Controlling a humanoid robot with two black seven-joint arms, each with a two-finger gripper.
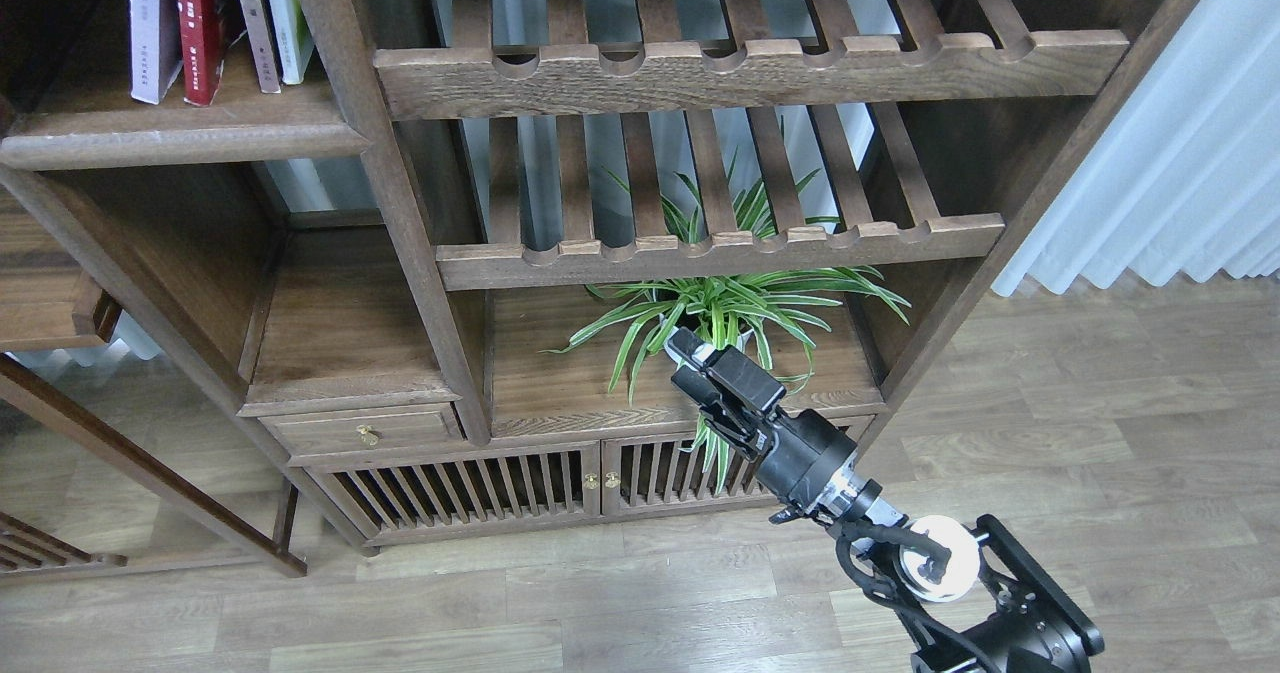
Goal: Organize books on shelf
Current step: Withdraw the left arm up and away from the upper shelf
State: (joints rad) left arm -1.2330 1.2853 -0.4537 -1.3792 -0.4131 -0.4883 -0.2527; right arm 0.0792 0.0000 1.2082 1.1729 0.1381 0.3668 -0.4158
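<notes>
Several books stand upright at the top left on the flat dark-brown plank shelf. From the left they are a pale lavender-white book, a red book leaning slightly, a thin tan-spined book and a white-green one. I cannot make out a thick black book. My right gripper hangs low in front of the plant, far from the books, and holds nothing. Its fingers are dark and seen from behind. My left gripper is out of view.
Two slatted racks with notched front rails fill the cabinet's right half. A spider plant sits on the board beneath them. Below are a small drawer and slatted doors. A white curtain hangs at the right.
</notes>
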